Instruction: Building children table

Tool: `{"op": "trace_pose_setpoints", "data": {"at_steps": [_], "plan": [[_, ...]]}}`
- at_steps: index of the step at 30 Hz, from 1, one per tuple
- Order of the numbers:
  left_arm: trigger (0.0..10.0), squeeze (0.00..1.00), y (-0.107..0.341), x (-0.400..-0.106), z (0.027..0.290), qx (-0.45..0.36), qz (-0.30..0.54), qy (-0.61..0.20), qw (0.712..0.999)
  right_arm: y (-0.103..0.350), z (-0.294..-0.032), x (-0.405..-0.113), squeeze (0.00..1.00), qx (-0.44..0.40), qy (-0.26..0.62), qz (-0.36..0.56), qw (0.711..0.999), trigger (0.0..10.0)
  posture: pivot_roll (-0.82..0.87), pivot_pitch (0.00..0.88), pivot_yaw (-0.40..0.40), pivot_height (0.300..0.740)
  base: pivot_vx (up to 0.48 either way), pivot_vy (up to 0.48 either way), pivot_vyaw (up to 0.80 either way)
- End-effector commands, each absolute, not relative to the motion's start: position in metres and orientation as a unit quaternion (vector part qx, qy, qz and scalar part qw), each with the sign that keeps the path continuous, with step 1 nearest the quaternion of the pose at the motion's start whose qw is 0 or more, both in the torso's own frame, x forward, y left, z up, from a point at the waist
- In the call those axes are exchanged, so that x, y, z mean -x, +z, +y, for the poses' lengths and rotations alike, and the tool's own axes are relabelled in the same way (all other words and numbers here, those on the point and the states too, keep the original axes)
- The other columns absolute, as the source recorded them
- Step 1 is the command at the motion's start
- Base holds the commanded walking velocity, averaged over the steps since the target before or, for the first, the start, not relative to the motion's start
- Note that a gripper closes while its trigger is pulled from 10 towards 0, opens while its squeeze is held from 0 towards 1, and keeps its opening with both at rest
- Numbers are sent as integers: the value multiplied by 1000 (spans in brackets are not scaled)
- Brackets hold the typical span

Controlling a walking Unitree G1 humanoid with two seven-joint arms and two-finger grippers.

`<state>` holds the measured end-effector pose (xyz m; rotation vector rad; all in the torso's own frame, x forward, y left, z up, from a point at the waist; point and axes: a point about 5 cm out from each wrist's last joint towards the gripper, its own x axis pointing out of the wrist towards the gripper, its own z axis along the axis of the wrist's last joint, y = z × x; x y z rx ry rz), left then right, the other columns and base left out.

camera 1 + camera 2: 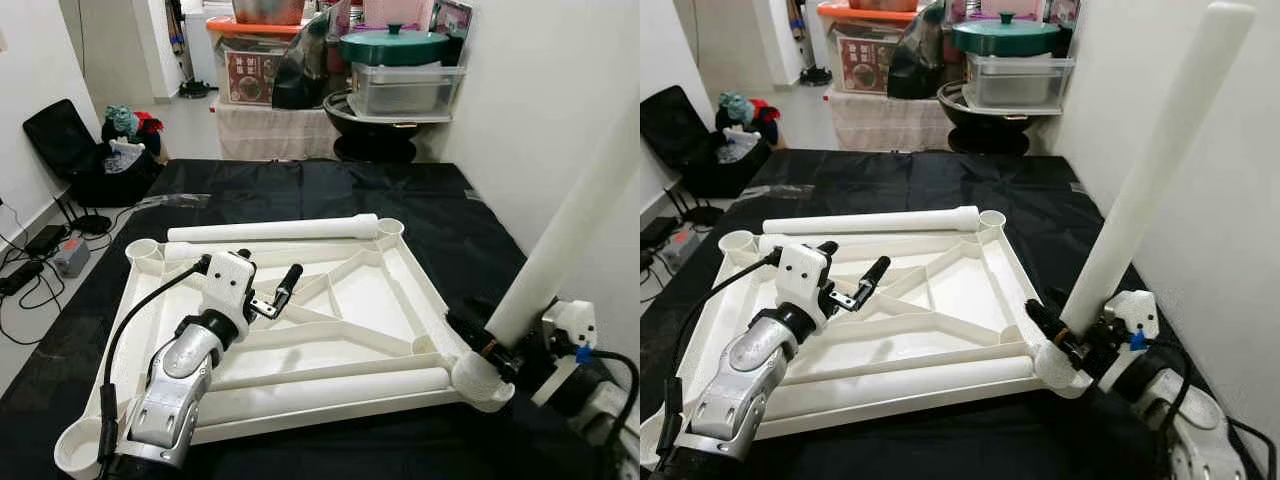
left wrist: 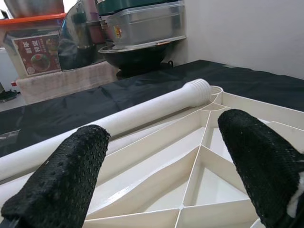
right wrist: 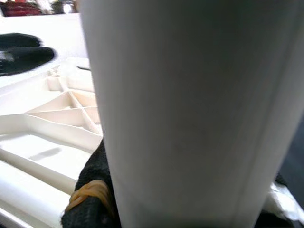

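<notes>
The white table top [image 1: 370,300] lies upside down on a black mat, ribs up, with a round socket at each corner. Two white legs lie along its far edge and another [image 1: 330,385] along its near edge. A fourth leg [image 1: 1150,170] stands tilted with its lower end in the near right corner socket [image 1: 480,382]. My right gripper [image 1: 1065,335] is shut on this leg just above the socket; in the right wrist view the leg [image 3: 190,114] is close up beside one black finger [image 3: 90,190]. My left gripper [image 1: 268,268] hovers open over the ribs, with nothing between its fingers [image 2: 61,180].
Behind the mat stand stacked plastic boxes [image 1: 405,88], a green pot [image 1: 393,45] and a black wok. A black chair with clothes [image 1: 75,150] and floor cables [image 1: 40,255] are at the left. A white wall [image 1: 560,90] runs close along the right.
</notes>
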<state>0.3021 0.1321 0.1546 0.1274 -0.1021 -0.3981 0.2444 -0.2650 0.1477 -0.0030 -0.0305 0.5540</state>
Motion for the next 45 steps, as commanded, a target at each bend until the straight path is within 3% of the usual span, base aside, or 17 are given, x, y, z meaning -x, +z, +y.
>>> {"op": "trace_pose_setpoints", "data": {"at_steps": [1,20,35,45], "plan": [[10000,0,153,-302,133,-67,-49,-197,977,133,-269,-240,0,-12,265,19,964,10000,37,0,-49,740,0,0,0],[10000,0,153,-299,134,-62,-47,-199,977,140,-282,-242,0,-62,321,16,945,10000,50,0,-51,740,0,0,0],[10000,0,153,-301,130,-62,-49,-206,975,127,-316,-243,0,-66,233,34,970,10000,41,0,-41,740,0,0,0],[10000,0,153,-304,132,-65,-50,-208,975,120,-296,-236,0,-81,281,40,955,10000,30,0,-33,740,0,0,0]]}}
